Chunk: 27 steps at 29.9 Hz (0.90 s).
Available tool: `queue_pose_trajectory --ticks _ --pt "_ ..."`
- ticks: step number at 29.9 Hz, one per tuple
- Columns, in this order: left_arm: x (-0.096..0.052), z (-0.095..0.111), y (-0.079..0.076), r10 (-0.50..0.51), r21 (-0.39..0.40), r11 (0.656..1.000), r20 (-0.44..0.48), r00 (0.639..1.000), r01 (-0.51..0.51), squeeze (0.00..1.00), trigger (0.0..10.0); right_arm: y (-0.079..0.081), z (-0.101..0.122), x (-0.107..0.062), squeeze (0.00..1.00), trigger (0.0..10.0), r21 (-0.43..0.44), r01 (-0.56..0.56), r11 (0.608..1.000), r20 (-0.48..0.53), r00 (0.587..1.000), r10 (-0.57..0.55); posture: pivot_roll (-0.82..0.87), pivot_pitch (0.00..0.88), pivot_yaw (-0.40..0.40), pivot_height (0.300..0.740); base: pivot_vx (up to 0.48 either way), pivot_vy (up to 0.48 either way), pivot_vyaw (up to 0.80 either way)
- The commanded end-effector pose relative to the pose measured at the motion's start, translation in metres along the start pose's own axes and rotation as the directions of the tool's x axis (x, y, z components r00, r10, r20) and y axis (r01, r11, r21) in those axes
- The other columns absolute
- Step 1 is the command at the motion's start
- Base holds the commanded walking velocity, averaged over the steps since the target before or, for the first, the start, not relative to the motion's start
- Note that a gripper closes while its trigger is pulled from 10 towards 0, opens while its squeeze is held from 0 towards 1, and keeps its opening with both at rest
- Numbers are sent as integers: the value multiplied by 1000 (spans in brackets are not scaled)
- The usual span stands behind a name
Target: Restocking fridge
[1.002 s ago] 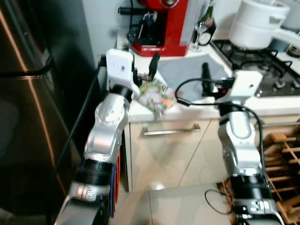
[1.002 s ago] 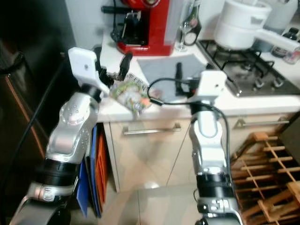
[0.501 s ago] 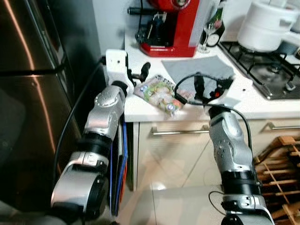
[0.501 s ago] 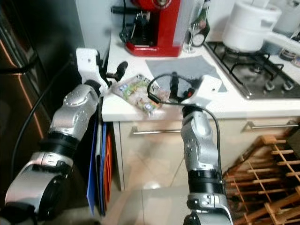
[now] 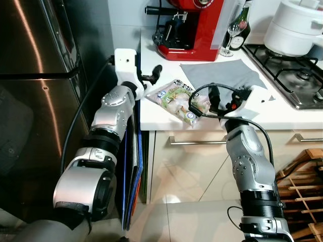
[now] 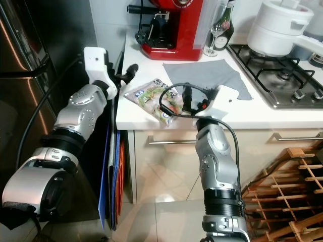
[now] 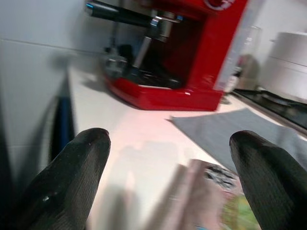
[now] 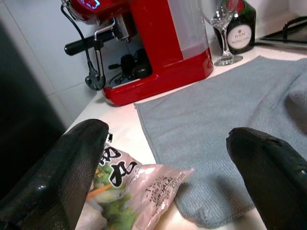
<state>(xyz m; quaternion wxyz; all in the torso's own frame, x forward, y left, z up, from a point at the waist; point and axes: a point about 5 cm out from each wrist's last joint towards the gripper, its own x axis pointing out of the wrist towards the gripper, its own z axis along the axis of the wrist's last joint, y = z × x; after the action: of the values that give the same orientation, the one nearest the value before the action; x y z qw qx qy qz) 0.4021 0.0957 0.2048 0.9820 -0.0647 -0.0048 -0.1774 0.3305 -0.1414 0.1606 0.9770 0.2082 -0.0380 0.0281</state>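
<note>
Released since a second ago, bag (image 5: 177, 99) lies flat on counter (image 6: 262, 113), between left gripper (image 5: 151, 76) and right gripper (image 5: 214, 97); both fingers spread, empty.

Veg pack (image 5: 177, 99): clear plastic bag, printed label w/ dark lettering, contents green, white and orange pcs. Lies flat on white countertop (image 5: 166, 113) near front edge, long axis diagonal. One end points toward red coffee machine (image 5: 194, 27); other end reaches counter edge. Far corner sits just beside grey cloth (image 5: 222, 75). Bag appears sealed and intact. Fridge (image 5: 35, 101) stands to the left, door closed.
</note>
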Motion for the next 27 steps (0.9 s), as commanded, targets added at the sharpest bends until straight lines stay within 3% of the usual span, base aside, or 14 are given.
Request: queue_pose_trajectory --ticks 1,10,17,27 --pt "1 -8 -5 -23 2 1000 -40 999 23 0 10000 0 1 -2 925 10000 5 7 1000 -4 1000 -7 -76 0 -42 740 0 0 0" --pt "1 -31 -13 -17 58 998 -159 987 27 0 10000 1 -16 1 925 10000 46 4 999 -80 997 0 -55 0 -53 740 0 0 0" --pt "0 -36 -17 -50 22 998 -194 980 56 0 10000 3 -20 2 929 10000 44 -6 999 -93 996 10 -47 0 -57 740 0 0 0" --pt "-8 -52 -10 -28 -5 1000 -296 955 27 0 10000 8 -28 1 929 10000 80 -5 997 -118 993 15 -34 0 -57 740 0 0 0"
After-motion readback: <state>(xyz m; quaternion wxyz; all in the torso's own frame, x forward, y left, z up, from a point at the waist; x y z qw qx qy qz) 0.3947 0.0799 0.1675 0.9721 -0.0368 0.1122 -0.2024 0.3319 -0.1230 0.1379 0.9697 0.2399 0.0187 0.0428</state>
